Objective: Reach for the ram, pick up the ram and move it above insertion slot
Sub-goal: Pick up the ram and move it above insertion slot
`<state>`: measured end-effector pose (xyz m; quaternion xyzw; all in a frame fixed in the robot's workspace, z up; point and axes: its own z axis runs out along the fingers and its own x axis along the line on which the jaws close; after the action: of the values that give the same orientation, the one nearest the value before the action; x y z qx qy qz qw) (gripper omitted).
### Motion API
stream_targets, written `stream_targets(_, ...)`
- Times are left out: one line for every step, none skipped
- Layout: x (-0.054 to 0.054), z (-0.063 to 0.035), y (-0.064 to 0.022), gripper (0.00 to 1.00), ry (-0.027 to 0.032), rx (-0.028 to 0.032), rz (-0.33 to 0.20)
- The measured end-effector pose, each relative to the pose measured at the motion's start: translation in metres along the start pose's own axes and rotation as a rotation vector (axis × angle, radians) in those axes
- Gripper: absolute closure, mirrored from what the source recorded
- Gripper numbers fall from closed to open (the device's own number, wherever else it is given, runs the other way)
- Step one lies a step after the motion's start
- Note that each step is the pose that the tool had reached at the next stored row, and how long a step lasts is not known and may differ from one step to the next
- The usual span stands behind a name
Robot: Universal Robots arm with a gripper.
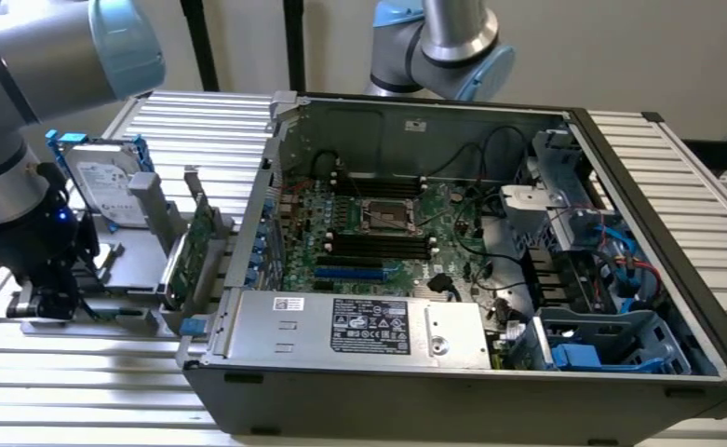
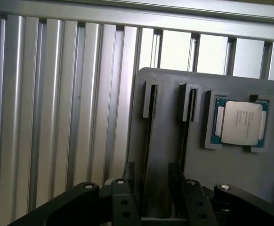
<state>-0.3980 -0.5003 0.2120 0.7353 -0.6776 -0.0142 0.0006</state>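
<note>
We hold the claw (image 2: 151,170) apart astride a slot in the grey holder (image 2: 167,81), since the ram (image 2: 149,127) seemingly stands there edge-up for gripping.

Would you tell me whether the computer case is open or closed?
Open: the computer case has its side panel off, leaving the motherboard and power supply exposed in the exterior view.

Soft, even room light here, no hard shadows. The surface (image 1: 667,168) washes out pale around 8 o'clock in the exterior view. The computer case (image 1: 388,121) is well lit inside, and my end effector (image 2: 151,167) is dark but plainly visible.
</note>
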Motion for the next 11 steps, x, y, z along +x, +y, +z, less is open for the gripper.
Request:
stream_targets(0.000,0.0018,0.0000,0.58,0.0000,0.0000,0.001)
stream_targets(0.000,0.0036,-0.0001,0.58,-0.0001,0.0002,0.004)
stream_targets(0.000,0.0056,-0.0001,0.58,-0.0002,0.0002,0.008)
stream_targets(0.000,0.0073,-0.0002,0.58,-0.0002,0.0003,0.012)
stream_targets(0.000,0.0092,-0.0002,0.58,-0.0003,0.0003,0.016)
stream_targets(0.000,0.0108,-0.0002,0.58,-0.0004,0.0004,0.019)
stream_targets(0.000,0.0123,-0.0002,0.58,-0.0004,0.0005,0.020)
stream_targets(0.000,0.0134,-0.0002,0.58,-0.0004,0.0004,0.022)
stream_targets(0.000,0.0140,-0.0002,0.58,-0.0004,0.0003,0.022)
stream_targets(0.000,0.0140,-0.0001,0.58,-0.0003,0.0002,0.022)
stream_targets(0.000,0.0140,-0.0001,0.58,-0.0002,0.0001,0.022)
